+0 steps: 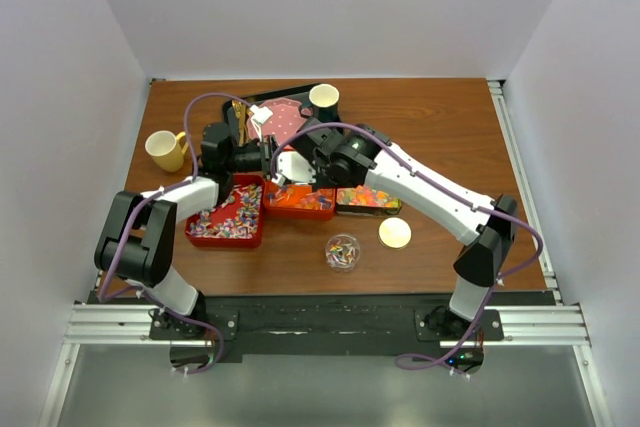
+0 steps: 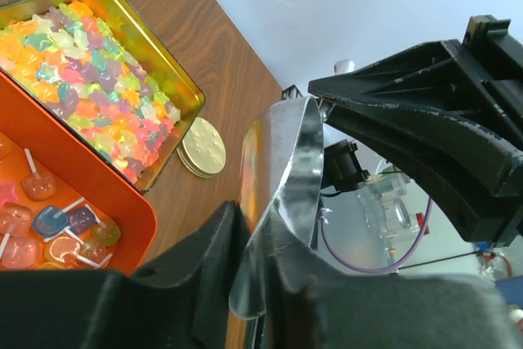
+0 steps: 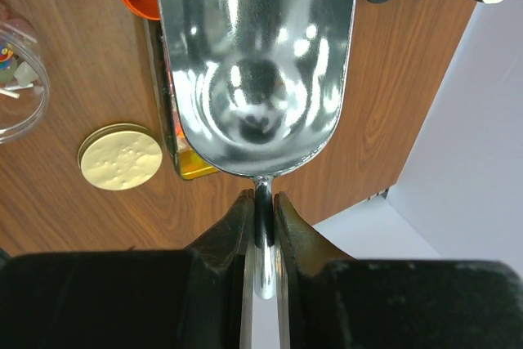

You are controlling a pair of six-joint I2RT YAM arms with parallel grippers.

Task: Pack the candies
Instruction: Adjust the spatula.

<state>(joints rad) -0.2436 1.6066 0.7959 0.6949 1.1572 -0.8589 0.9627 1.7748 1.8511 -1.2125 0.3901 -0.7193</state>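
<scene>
— Progress on the packing?

— Barely begun, I'd judge. Most candies [image 1: 228, 217] lie in three containers on the table [image 1: 440, 127]: wrapped pieces [image 1: 240, 202] in the red tray [image 1: 225, 244], stick-mounted pieces [image 2: 49, 218] in the orange tray [image 2: 106, 177], tiny gummies [image 2: 90, 71] in the gold tin [image 2: 155, 42]. The clear cup [image 1: 343, 252], set apart nearer the arm bases and beside the gold lid [image 1: 395, 233], has only a small mixed handful in it.

— And the scoop?

— The metal scoop [image 3: 257, 63] is empty; its bowl shows nothing but reflections. It hangs above the table, over the tin's edge in the right wrist view.

— Who has it?

— Both, it seems. The right pincer [image 3: 262, 202] is pinched narrow on the thin handle stem just behind the bowl. The left pincer [image 2: 260, 243] is closed nearly flat on the bowl's thin wall, taking it edge-on.

— Arm poses?

— Both reach forward and inward, meeting over the middle trays. The right forearm runs diagonally from its base toward the left; the left arm bends at the elbow and points right.

— What's left?

— Nearly all of it: scooping from the trays and filling the cup, by my reading.
</scene>
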